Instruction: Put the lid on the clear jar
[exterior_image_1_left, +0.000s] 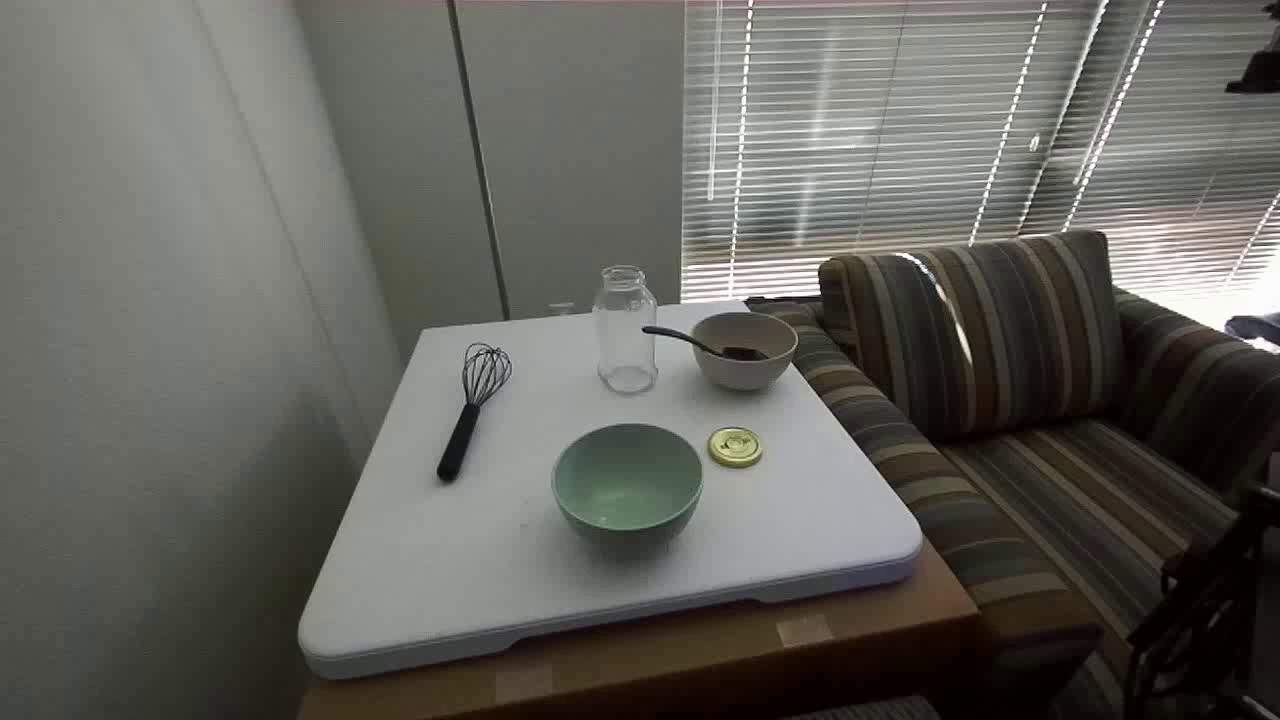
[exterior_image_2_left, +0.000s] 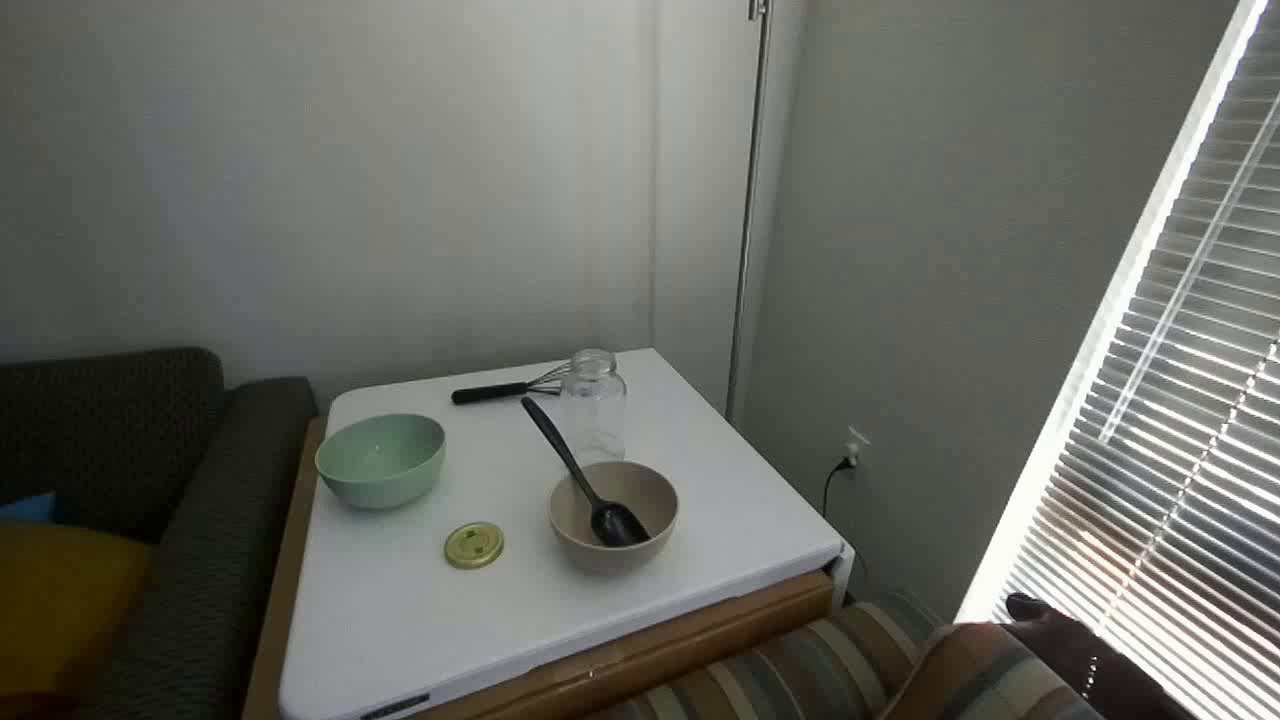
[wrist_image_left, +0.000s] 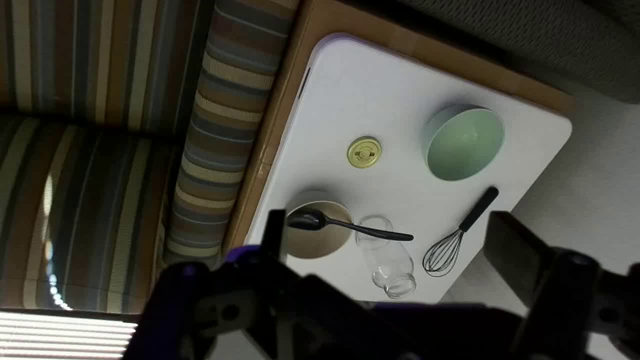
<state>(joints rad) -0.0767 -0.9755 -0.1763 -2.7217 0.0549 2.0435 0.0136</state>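
The lid (exterior_image_1_left: 735, 447) is a small yellowish-green disc lying flat on the white table, beside the green bowl. It also shows in an exterior view (exterior_image_2_left: 474, 545) and in the wrist view (wrist_image_left: 364, 152). The clear jar (exterior_image_1_left: 627, 340) stands upright with its mouth uncovered, near the table's far end. It also shows in an exterior view (exterior_image_2_left: 596, 415) and in the wrist view (wrist_image_left: 390, 260), where a spoon handle crosses its base. My gripper (wrist_image_left: 388, 220) is open and empty, with its fingers wide apart, above and away from the table. It is not clearly seen in either exterior view.
A beige bowl (exterior_image_1_left: 745, 372) with a black spoon (exterior_image_1_left: 690, 343) stands close beside the jar; the handle sticks out toward it. A green bowl (exterior_image_1_left: 628, 490) and a black whisk (exterior_image_1_left: 470, 420) are on the white table (exterior_image_1_left: 430, 580). A striped armchair (exterior_image_1_left: 960, 340) adjoins the table.
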